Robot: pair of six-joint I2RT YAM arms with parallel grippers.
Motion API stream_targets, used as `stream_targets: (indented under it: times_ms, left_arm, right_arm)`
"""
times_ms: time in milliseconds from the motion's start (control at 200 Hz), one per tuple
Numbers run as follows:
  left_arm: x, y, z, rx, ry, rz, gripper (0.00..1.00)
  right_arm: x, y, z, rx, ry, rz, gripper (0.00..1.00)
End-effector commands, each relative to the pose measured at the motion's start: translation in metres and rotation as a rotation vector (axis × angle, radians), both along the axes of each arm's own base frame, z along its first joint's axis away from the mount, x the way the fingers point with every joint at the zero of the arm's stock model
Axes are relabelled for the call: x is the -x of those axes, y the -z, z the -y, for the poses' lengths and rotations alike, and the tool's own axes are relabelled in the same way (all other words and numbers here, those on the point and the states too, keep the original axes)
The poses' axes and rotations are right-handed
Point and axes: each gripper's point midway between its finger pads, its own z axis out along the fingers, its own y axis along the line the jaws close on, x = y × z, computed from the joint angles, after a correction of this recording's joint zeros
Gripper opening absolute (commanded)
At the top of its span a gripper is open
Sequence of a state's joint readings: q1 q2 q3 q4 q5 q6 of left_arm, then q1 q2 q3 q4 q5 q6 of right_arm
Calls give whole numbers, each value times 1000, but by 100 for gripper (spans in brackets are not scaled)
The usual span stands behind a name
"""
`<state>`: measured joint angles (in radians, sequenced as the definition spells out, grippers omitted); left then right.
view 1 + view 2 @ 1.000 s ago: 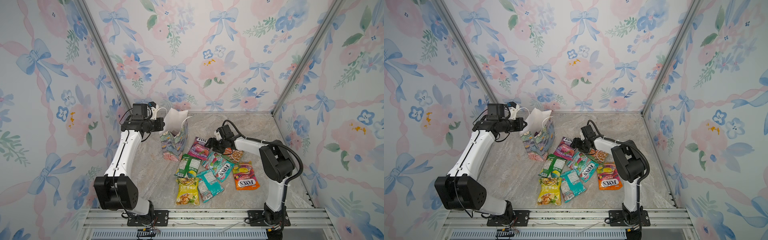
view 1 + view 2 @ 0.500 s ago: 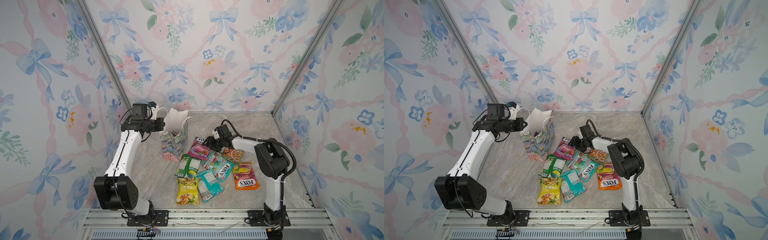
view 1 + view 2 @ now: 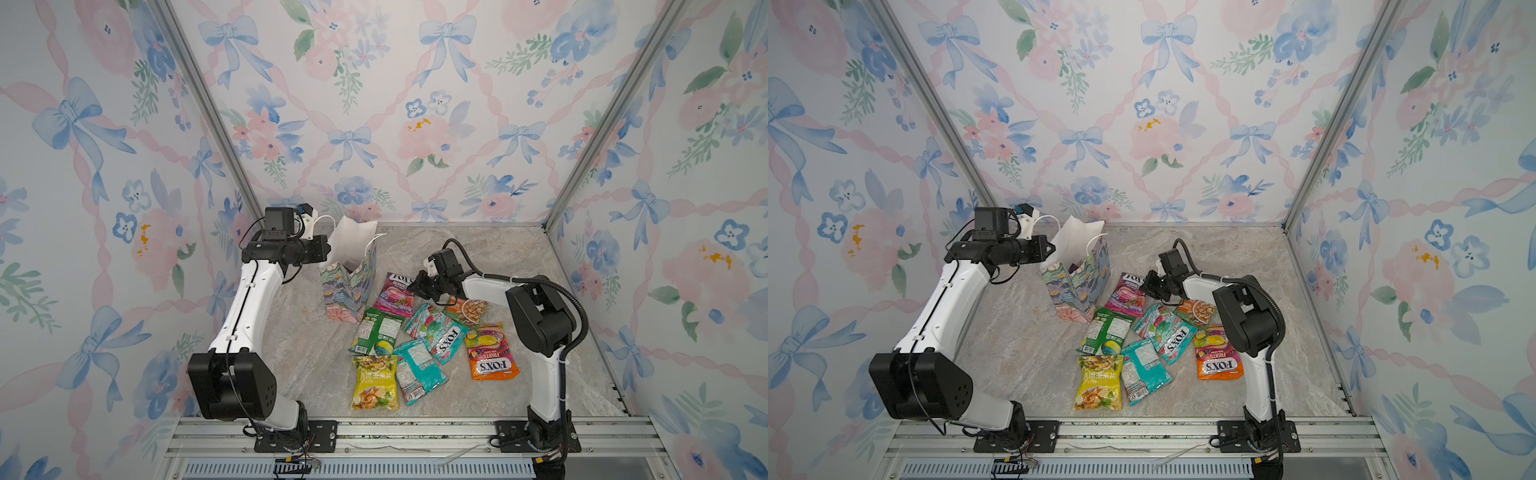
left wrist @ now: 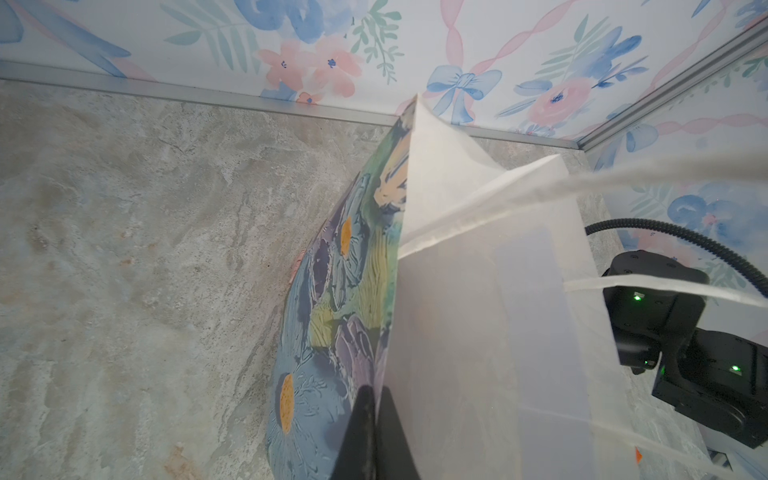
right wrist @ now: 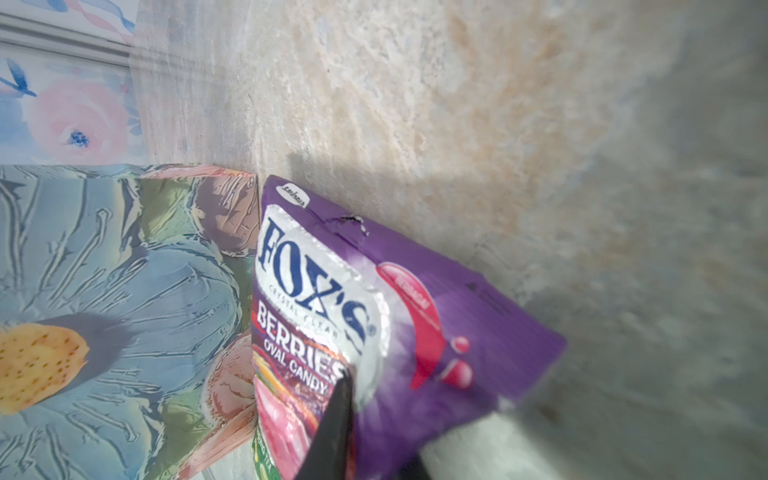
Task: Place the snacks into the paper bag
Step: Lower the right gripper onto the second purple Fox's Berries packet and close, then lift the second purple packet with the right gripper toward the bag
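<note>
Moved since before: my right fingers (image 3: pixel 413 286) have drawn in from wide apart and crept a little toward the bag; my left arm and the bag have stayed put.
Left fingers (image 4: pixel 376 395): closed tight on the rim of the paper bag (image 3: pixel 351 286), keeping its white mouth open.
Bag: upright at the back left of the worktop (image 3: pixel 478 249).
Right fingers: as far as I can tell, pinched on an edge of the purple FOX'S packet (image 5: pixel 415 311), which lies just beside the bag's base.
Step in hand: the grasp on this packet, I judge; it is not yet lifted clear.
Still out: six other packets (image 3: pixel 376 330) in a loose overlapping cluster.
Next move: lift, carry over the rim, and lower into the mouth. Glossy foil may slip, and I should avoid the cord handles.
</note>
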<state>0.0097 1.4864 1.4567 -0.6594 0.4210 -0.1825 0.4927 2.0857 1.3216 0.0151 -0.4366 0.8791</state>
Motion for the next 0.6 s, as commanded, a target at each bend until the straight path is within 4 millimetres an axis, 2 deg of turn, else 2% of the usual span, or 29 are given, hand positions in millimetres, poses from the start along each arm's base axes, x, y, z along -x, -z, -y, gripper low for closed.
stream_targets:
  times_ms: [0, 110, 595]
  left_arm:
    - [8, -4, 3, 4, 31, 14, 0]
    - [8, -3, 1, 0, 27, 15, 0]
    - [7, -2, 1, 0, 23, 9, 0]
  right_arm:
    - [-1, -15, -1, -25, 3, 27, 7]
    - [-2, -28, 0, -40, 7, 46, 0]
    - [-3, -115, 24, -43, 31, 209, 0]
